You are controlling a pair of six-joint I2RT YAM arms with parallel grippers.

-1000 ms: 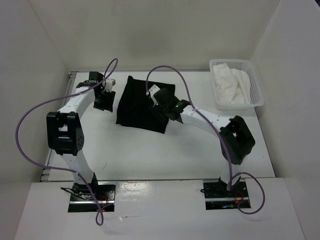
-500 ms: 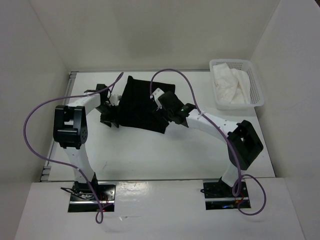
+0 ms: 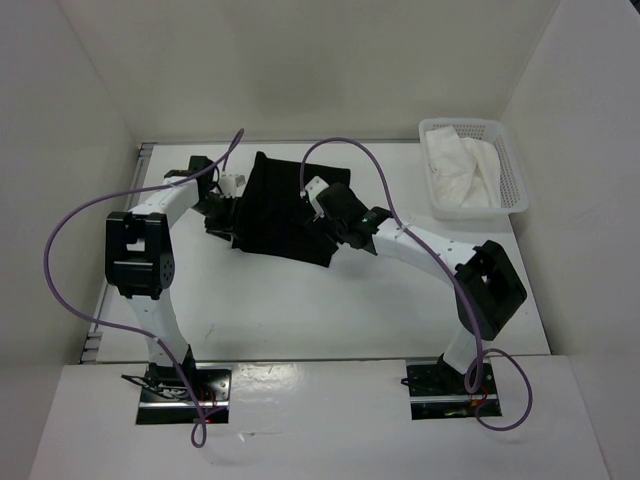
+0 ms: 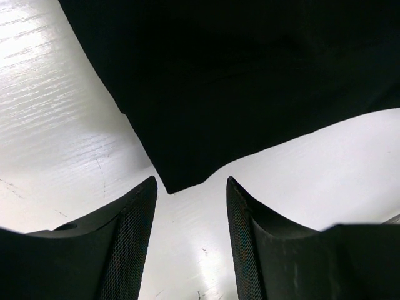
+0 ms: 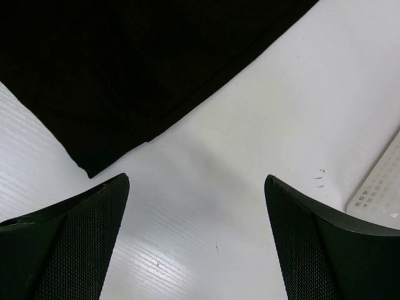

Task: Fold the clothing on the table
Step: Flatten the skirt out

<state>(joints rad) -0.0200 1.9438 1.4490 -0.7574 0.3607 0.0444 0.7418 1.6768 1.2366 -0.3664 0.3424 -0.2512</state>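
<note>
Clothing (image 3: 285, 210) lies by the desk's (image 3: 300, 310) far edge. Left fingers (image 4: 125, 244) have moved in, half-open, straddling its left corner, holding nothing; right fingers (image 5: 75, 244) gape wide, empty. Corner grab looks next.

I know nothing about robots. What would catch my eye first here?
The black clothing lies stark on the white table. The left gripper and right gripper, both open, are at its left and right edges. A white basket of white cloth stands far right.
</note>
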